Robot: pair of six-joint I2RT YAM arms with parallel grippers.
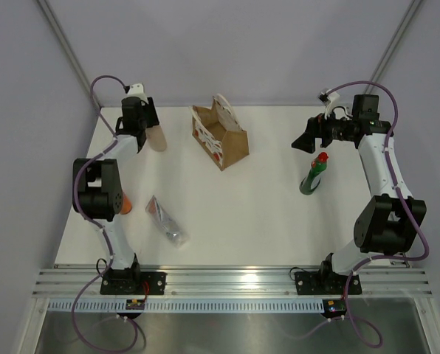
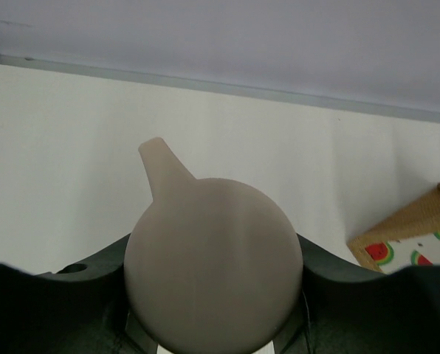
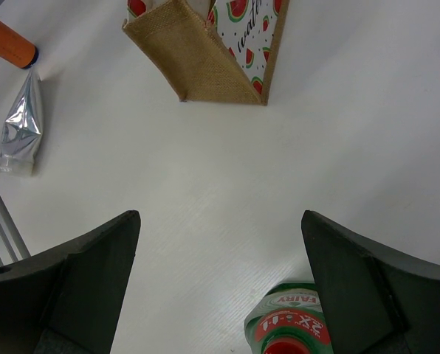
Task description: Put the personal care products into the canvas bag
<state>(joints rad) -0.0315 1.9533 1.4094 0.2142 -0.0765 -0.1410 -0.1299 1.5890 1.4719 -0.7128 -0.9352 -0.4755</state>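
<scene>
My left gripper [image 1: 148,125] is shut on the beige pump bottle [image 1: 156,138] at the table's far left. In the left wrist view the bottle's round top and spout [image 2: 212,258] fill the space between my dark fingers [image 2: 65,295]. The canvas bag [image 1: 220,136] stands upright at the back centre, a little to the right of this gripper, and its corner shows in the left wrist view [image 2: 416,225]. My right gripper [image 1: 303,142] is open and empty, above and just behind the dark green bottle with the red top [image 1: 314,175], which stands upright [image 3: 290,324].
The silvery squeeze tube [image 1: 167,220] lies at the front left and also shows in the right wrist view [image 3: 19,133]. The orange bottle [image 1: 125,205] stands partly hidden behind my left arm, and its end shows in the right wrist view [image 3: 6,37]. The bag's watermelon-printed side [image 3: 238,37] faces my right gripper [image 3: 220,221].
</scene>
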